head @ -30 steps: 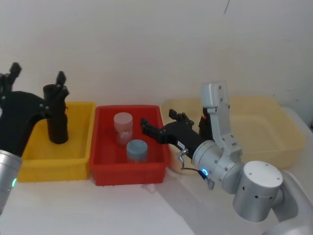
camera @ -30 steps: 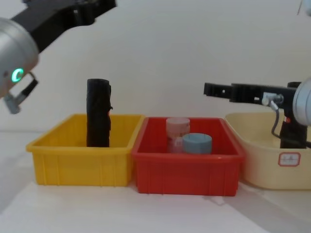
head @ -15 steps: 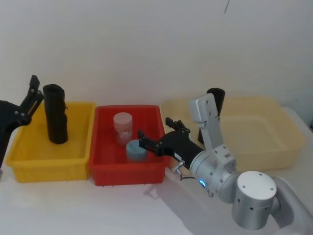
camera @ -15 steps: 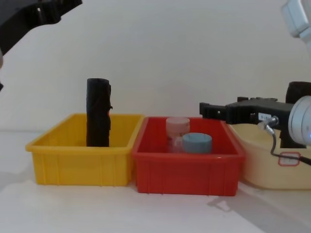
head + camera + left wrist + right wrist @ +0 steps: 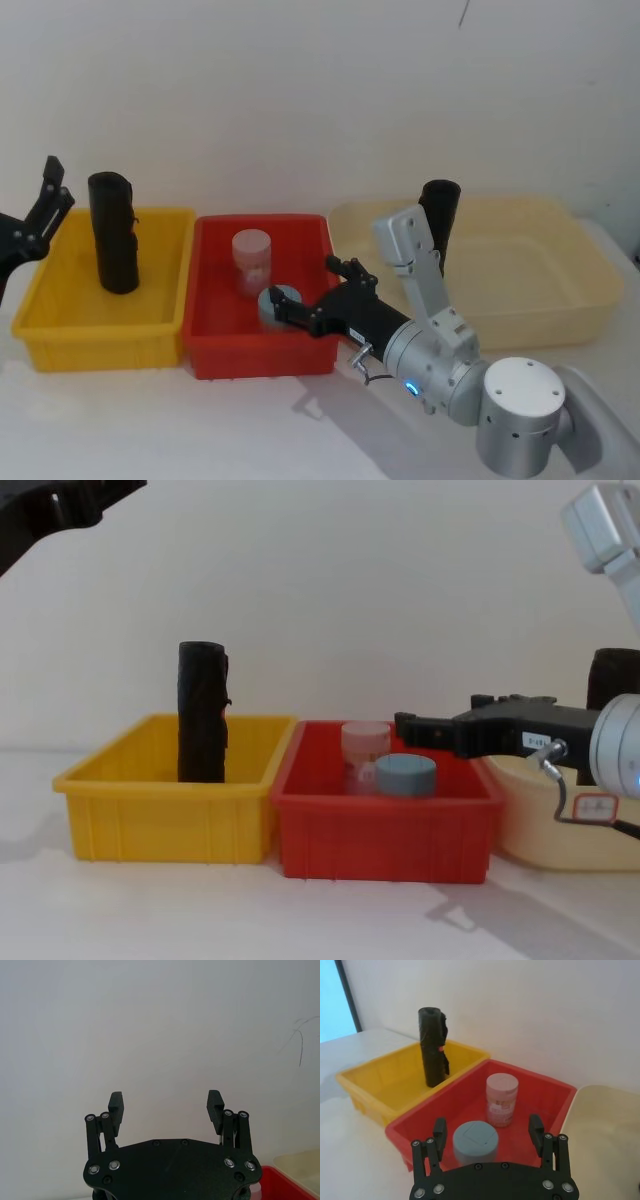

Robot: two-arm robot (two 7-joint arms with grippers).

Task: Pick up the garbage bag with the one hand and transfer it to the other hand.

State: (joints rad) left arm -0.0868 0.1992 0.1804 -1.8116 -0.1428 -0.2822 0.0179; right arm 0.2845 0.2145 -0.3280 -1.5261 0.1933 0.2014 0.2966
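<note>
Garbage bag (image 5: pixel 113 233) stands upright in my yellow bin (image 5: pixel 60 318), untouched. My left claw (image 5: pixel 47 197) is open, raised high and well away from the bag. My right claw (image 5: pixel 305 294), fingers spread and empty, reaches over the red bin (image 5: pixel 206 352) above the blue-lidded jar (image 5: pixel 475 1140).

Yellow bin (image 5: pixel 60 325), red bin (image 5: pixel 215 350), beige tub (image 5: pixel 585 290) are set L–R along table. Pink jar (image 5: pixel 252 262) & blue-lidded jar (image 5: pixel 275 300) are held in red bin.

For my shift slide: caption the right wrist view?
Open right gripper hovers over red bin holding two jars; garbage bag stands in yellow bin.
</note>
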